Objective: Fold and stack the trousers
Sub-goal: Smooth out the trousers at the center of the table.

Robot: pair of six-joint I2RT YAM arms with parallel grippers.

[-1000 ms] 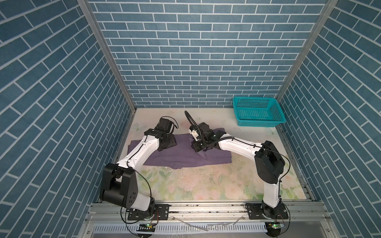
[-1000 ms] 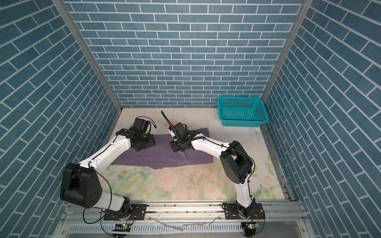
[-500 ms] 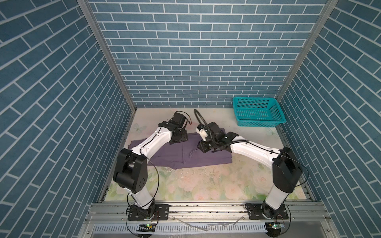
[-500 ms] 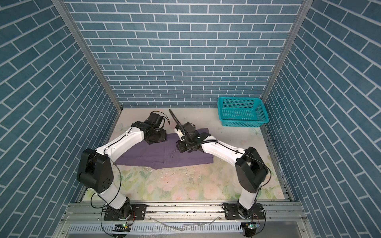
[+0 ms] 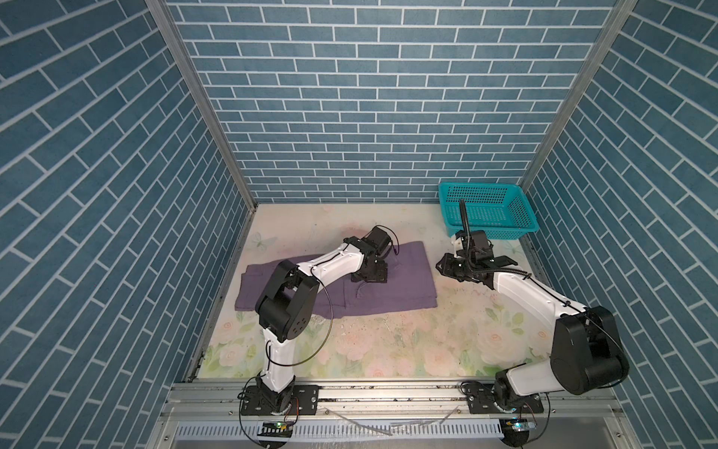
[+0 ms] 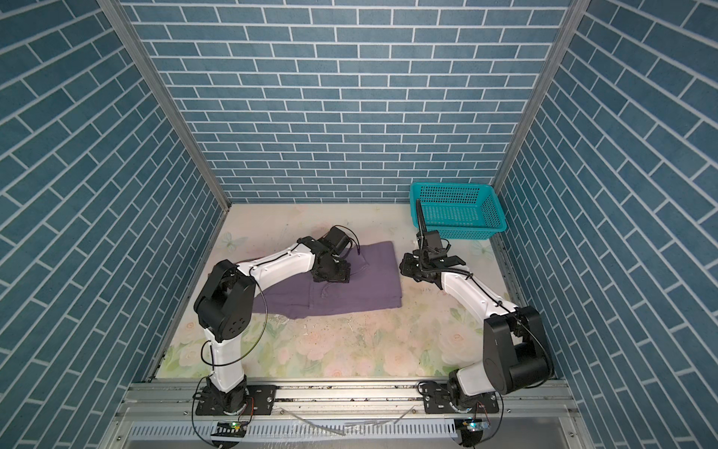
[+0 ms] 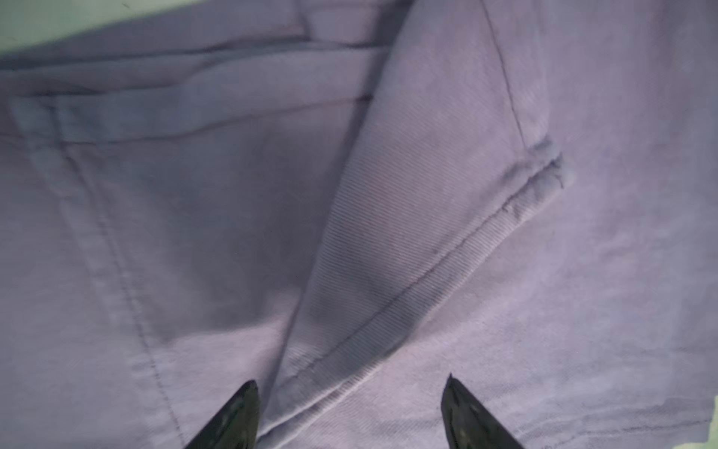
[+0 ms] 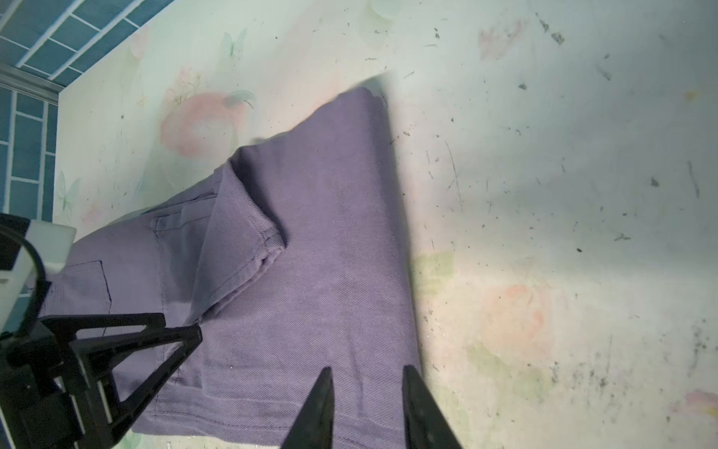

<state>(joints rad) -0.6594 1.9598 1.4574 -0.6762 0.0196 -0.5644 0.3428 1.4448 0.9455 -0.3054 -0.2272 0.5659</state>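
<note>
Left gripper [image 7: 351, 383] spread wide over folded trousers [image 5: 392, 289], empty; right gripper [image 8: 367, 371] slightly parted, empty, beside them

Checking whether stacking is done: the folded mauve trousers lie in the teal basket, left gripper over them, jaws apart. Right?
Not quite. Both top views show the trousers lying folded on the floral table, not in the teal basket, which stands apart at the far corner. The left gripper is over them, jaws apart.

No text, label, brand, number or sign can be read anywhere in these views
</note>
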